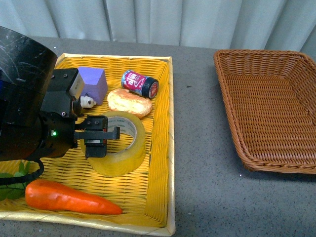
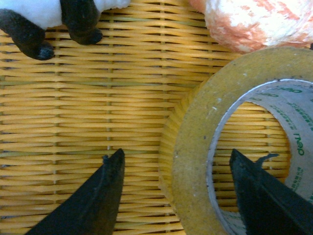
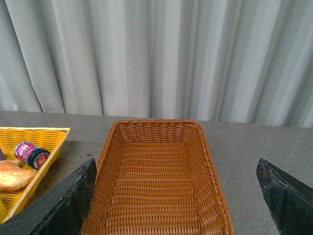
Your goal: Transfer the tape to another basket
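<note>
One wall of the tape (image 1: 129, 148) sits between the parted fingers of the left gripper (image 2: 175, 159), one finger inside the core; the roll lies flat, hole upward, mid yellow tray (image 1: 160, 148), the basket (image 1: 266, 98) well apart rightward

A grey, speckled table (image 1: 197, 163) stretches in front of me. Two things rest directly on it. To my left sits a yellow tray (image 1: 171, 148), woven, with a pale rim. To my right sits the brown wicker basket (image 1: 276, 98), with grey tabletop showing between them.
</note>
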Available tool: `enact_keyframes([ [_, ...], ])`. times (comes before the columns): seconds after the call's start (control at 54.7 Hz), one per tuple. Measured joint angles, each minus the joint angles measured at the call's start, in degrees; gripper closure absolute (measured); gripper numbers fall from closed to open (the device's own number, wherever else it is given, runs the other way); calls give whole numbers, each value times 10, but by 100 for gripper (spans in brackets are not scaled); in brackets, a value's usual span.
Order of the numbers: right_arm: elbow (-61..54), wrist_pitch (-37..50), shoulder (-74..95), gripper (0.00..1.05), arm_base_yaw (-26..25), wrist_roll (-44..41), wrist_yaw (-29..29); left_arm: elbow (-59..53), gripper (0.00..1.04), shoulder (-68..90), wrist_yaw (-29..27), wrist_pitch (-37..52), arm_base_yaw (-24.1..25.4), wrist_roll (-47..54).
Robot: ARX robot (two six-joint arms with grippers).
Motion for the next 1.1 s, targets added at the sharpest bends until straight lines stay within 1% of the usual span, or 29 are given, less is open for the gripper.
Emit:
enact_keyframes([
  [0.073, 0, 0, 0, 9, 0, 0, 0, 1, 68, -3, 4, -1, -2, -2],
  [0.091, 0, 0, 0, 9, 0, 0, 0, 1, 70, -3, 2, -1, -2, -4],
  [0.128, 0, 0, 0, 9, 0, 0, 0, 1, 76, -6, 0, -1, -3, -5],
  [0.165, 0, 0, 0, 9, 0, 0, 0, 1, 81, -9, 5, -1, -5, -5],
  [0.238, 0, 0, 0, 9, 0, 0, 0, -1, 86, -18, 8, -3, -7, -6],
  [0.421, 0, 0, 0, 9, 0, 0, 0, -3, 87, -65, 15, -21, -14, -15],
  [0.585, 0, 0, 0, 9, 0, 0, 0, 2, 87, -117, 13, -33, -34, -21],
  [0.695, 0, 0, 0, 9, 0, 0, 0, 37, 87, -125, 8, -50, -65, -26],
  [0.896, 0, 0, 0, 9, 0, 0, 0, 115, 87, -94, -10, -63, -122, -27],
  [1.097, 0, 0, 0, 9, 0, 0, 0, 176, 87, -47, -28, -76, -161, -18],
])
